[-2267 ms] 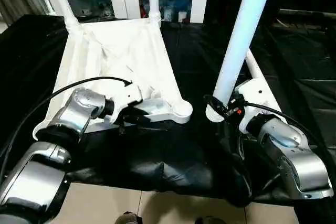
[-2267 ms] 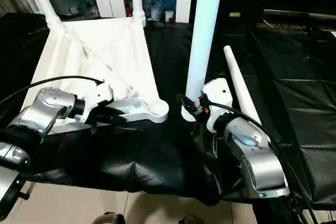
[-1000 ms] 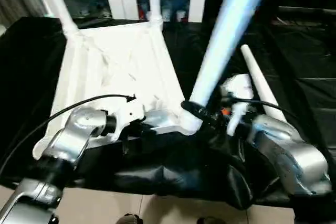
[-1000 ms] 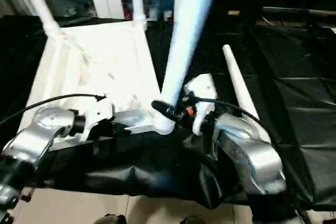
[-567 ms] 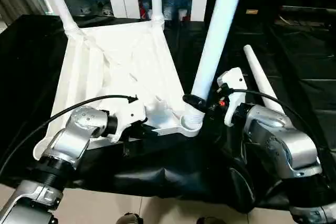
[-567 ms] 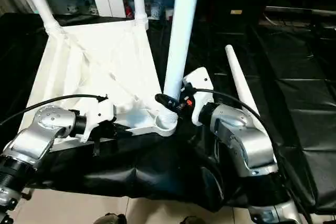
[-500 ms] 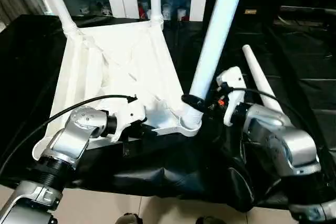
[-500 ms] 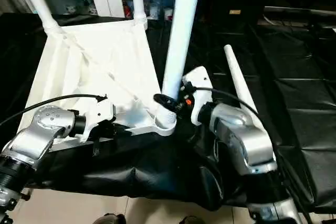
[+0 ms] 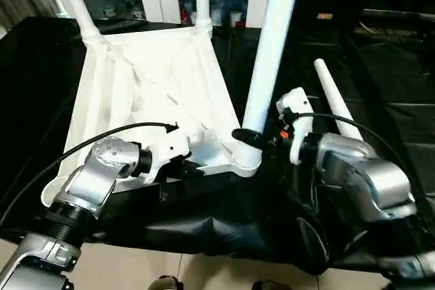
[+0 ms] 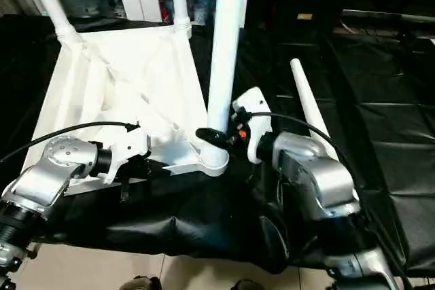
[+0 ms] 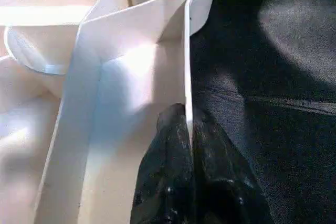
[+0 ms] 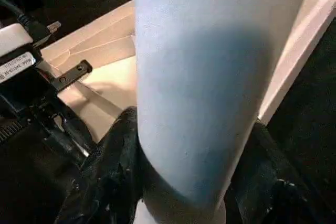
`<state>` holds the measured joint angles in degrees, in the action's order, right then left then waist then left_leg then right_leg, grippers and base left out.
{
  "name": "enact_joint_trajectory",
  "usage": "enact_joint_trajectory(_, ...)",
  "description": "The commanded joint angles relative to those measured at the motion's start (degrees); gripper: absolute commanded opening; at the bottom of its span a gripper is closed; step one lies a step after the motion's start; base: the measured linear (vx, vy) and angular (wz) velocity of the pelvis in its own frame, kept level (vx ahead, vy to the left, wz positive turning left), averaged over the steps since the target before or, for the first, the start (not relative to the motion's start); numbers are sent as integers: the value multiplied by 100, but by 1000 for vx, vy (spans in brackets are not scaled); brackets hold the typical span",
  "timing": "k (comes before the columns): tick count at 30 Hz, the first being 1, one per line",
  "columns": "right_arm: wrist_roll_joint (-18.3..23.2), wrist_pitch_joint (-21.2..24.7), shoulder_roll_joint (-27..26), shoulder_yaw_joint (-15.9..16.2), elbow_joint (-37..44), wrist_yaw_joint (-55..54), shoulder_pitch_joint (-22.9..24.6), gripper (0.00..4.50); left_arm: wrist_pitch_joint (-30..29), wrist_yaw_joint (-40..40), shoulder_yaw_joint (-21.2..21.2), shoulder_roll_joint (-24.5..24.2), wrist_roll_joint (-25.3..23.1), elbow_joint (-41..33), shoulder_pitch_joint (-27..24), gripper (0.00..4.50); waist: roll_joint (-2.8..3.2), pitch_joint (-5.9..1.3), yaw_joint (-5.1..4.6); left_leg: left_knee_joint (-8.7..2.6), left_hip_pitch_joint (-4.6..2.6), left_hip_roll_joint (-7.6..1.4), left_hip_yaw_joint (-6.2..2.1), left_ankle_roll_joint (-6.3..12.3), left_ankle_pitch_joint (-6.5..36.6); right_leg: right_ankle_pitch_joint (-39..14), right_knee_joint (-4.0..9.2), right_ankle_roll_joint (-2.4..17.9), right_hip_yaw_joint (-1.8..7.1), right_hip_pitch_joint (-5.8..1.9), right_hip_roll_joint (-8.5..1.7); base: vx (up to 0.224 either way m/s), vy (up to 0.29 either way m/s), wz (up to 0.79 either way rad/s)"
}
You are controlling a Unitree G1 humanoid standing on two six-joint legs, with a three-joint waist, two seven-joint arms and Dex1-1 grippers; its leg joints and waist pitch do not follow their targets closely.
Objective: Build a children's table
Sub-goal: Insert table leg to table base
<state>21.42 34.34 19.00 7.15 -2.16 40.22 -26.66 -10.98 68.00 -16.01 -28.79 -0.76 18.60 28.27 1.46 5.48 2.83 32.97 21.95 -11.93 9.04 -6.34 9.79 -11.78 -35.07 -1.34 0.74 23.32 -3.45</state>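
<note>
Right pincer [image 9: 253,138] holds the upright leg [image 9: 270,39] over the tabletop's [image 9: 153,86] near corner socket [image 9: 245,161]; left pincer [image 11: 189,129] pinches the tabletop's rim.

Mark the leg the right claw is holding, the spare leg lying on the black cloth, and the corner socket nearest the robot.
held leg [image 9: 267,59], left eye view, middle of its upright shaft.
spare leg [image 9: 334,104], left eye view, midway along the tube.
corner socket [image 10: 212,161], right eye view, its round outer wall.
</note>
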Motion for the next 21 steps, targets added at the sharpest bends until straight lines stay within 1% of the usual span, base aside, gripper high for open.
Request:
enact_joint_trajectory(1, -54, -37, -50, -23, -291, -43, 91, 186, -82, 60, -181, 15, -30, 125, -89, 0, -44, -322, -14, -371, -74, 6, 99, 131, 747, 131, 318, 1360, 80, -264, -199, 0, 0, 0)
enact_joint_trajectory(5, -10, -135, -83, -102, -362, -34, 215, 186, -76, 44, -170, 16, -33, 144, -70, 0, -39, -318, -18, -379, -86, -2, 100, 103, 825, 8, 335, 1340, 84, -254, -199, 0, 0, 0)
enact_joint_trajectory(7, 5, -215, -105, -134, -387, -18, 300, 186, -83, 35, -161, 18, -31, 157, -55, 0, -31, -317, -13, -380, -83, -2, 97, 101, 808, 63, 330, 1334, 84, -255, -199, 0, 0, 0)
enact_joint_trajectory(10, 99, -350, -221, -266, -367, -40, 511, 186, -90, 21, -147, 17, -23, 187, -32, 0, -24, -320, -14, -383, -78, 2, 96, 109, 837, 113, 335, 1342, 79, -257, -196, 0, 0, 0)
enact_joint_trajectory(11, 102, -495, -286, -315, -412, -87, 618, 185, -87, 20, -141, 19, -21, 212, -15, 0, -2, -316, -11, -388, -84, -3, 94, 95, 887, 74, 342, 1349, 78, -245, -201, 0, 0, 0)
enact_joint_trajectory(14, 98, -653, -355, -368, -467, -154, 735, 185, -84, 22, -138, 22, -19, 235, 1, 0, -7, -308, -18, -400, -89, -5, 93, 67, 984, -58, 355, 1351, 78, -241, -199, 0, 0, 0)
enact_joint_trajectory(15, 102, -739, -401, -411, -484, -195, 803, 185, -79, 19, -135, 28, -20, 262, 19, 0, 20, -299, -20, -405, -94, -7, 95, 48, 1055, -122, 370, 1344, 79, -225, -199, 0, 0, 0)
enact_joint_trajectory(16, 93, -806, -425, -433, -486, -225, 848, 185, -75, 18, -133, 33, -20, 282, 31, 0, 29, -300, -11, -411, -94, -7, 90, 24, 1096, -177, 372, 1339, 82, -230, -207, 0, 0, 0)
enact_joint_trajectory(17, 93, -806, -425, -433, -486, -225, 848, 185, -75, 18, -133, 33, -20, 282, 31, 0, 29, -300, -11, -411, -94, -7, 90, 24, 1096, -177, 372, 1339, 82, -230, -207, 0, 0, 0)
enact_joint_trajectory(19, 33, -952, -434, -415, -445, -248, 943, 185, -58, 12, -129, 39, -23, 321, 55, 0, 30, -290, -17, -426, -96, -10, 85, -13, 1182, -260, 383, 1316, 79, -226, -201, 0, 0, 0)
enact_joint_trajectory(20, -26, -1045, -428, -373, -398, -247, 998, 185, -47, 9, -128, 40, -26, 342, 68, 0, 53, -290, -11, -428, -97, -10, 83, -25, 1198, -283, 385, 1307, 79, -222, -203, 0, 0, 0)
enact_joint_trajectory(21, -86, -1114, -415, -323, -345, -241, 1043, 185, -41, 3, -127, 41, -29, 355, 77, 0, 32, -287, -12, -436, -92, -10, 82, -34, 1240, -336, 395, 1277, 80, -228, -204, 0, 0, 0)
